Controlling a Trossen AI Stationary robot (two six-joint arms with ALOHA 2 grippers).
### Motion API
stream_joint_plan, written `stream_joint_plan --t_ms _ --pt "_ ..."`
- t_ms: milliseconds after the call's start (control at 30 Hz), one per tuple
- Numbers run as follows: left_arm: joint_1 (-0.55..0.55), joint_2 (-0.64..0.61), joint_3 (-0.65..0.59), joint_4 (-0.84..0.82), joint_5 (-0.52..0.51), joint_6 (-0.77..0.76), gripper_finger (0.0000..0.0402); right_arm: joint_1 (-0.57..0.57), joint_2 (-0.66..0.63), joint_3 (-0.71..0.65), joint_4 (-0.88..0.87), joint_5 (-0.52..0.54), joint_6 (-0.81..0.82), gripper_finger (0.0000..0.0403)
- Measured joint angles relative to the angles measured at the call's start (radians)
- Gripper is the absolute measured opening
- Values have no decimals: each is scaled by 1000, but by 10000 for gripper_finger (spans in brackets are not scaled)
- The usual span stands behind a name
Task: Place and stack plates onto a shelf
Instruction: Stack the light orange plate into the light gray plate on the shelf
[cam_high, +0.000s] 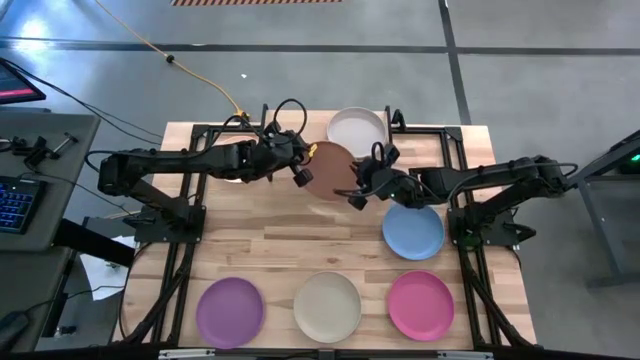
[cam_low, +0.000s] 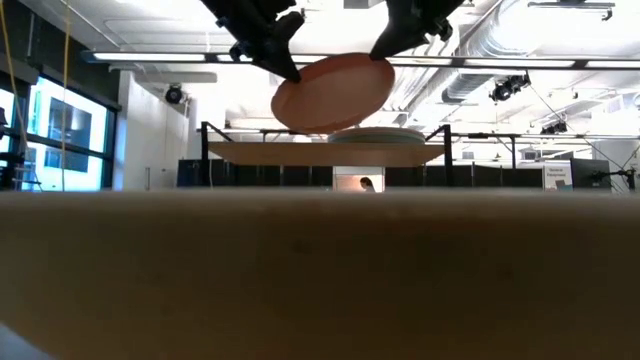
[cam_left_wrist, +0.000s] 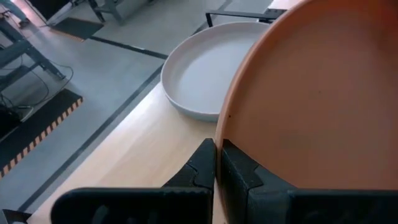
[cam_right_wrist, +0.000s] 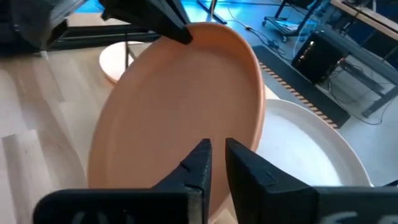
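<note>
A peach plate (cam_high: 330, 168) hangs tilted in the air between my two grippers, above the shelf (cam_low: 240, 153). It also shows in the low view (cam_low: 330, 92). My left gripper (cam_high: 300, 176) is shut on its left rim. My right gripper (cam_high: 357, 196) is at its near right rim, not yet closed on it. Just beyond and below it, a pale plate (cam_high: 357, 130) rests flat on the shelf top, and shows too in the left wrist view (cam_left_wrist: 199, 81) and the right wrist view (cam_right_wrist: 311, 155). My left gripper pinches the peach plate's rim (cam_left_wrist: 221, 134) between its two fingers, coming from the table's left and slanting down. The plate is lifted clear and tilts, this side lower. My right gripper has its two fingers slightly apart in front of the plate's face, the rim (cam_right_wrist: 217, 140) not yet between them. It comes from the table's right, slanting down, opposite the left gripper.
On the tabletop lie a blue plate (cam_high: 413, 230) at the right and, along the near edge, a purple plate (cam_high: 230, 311), a cream plate (cam_high: 327, 306) and a magenta plate (cam_high: 420, 305). Another pale plate (cam_right_wrist: 115, 59) lies beyond the left gripper. Black frame rails (cam_high: 200, 130) flank the table.
</note>
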Motion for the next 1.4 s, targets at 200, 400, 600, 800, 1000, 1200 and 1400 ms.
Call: stream_joint_plan --t_ms 200,400,600,800,1000,1200,1400 --pt "-1 0 0 -1 1 1 0 -3 0 0 3 -2 -29 26" --pt "-1 0 0 -1 7 9 0 16 0 0 37 -6 -85 41" --pt "-2 0 0 2 6 8 0 22 0 0 44 67 -96 76" --pt "-2 0 0 2 6 13 0 21 -1 0 67 103 -139 99" --pt "-2 0 0 14 5 12 0 -6 -1 0 66 99 -131 101" --pt "-14 0 0 40 5 26 0 -28 -1 0 66 80 -130 101" --pt "-21 0 0 41 2 26 0 -30 -1 0 66 80 -128 84"
